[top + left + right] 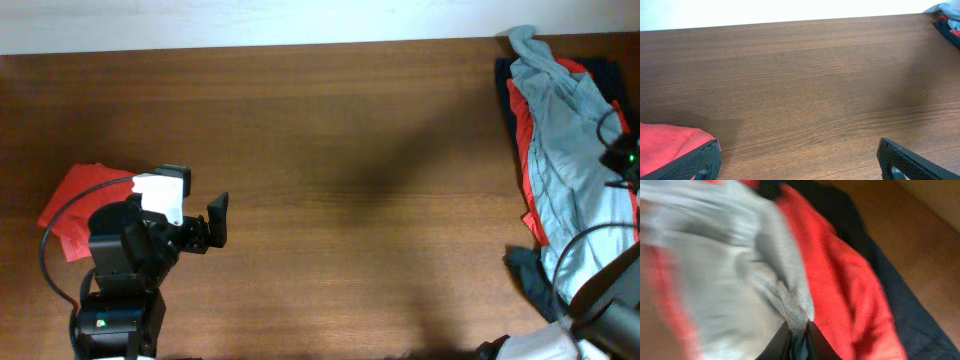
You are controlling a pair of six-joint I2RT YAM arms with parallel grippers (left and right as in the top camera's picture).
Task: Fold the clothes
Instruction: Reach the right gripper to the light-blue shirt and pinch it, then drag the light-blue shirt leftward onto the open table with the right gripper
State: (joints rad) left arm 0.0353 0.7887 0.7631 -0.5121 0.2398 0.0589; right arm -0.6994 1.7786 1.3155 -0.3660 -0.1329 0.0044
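The right pincer (798,342) pinches the grey T-shirt (730,280) (red garment (840,295) beneath).

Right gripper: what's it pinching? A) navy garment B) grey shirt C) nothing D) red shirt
B: in the right wrist view, the right gripper is closed on a fold of the grey shirt; the red shirt lies beside it, not between the fingers.
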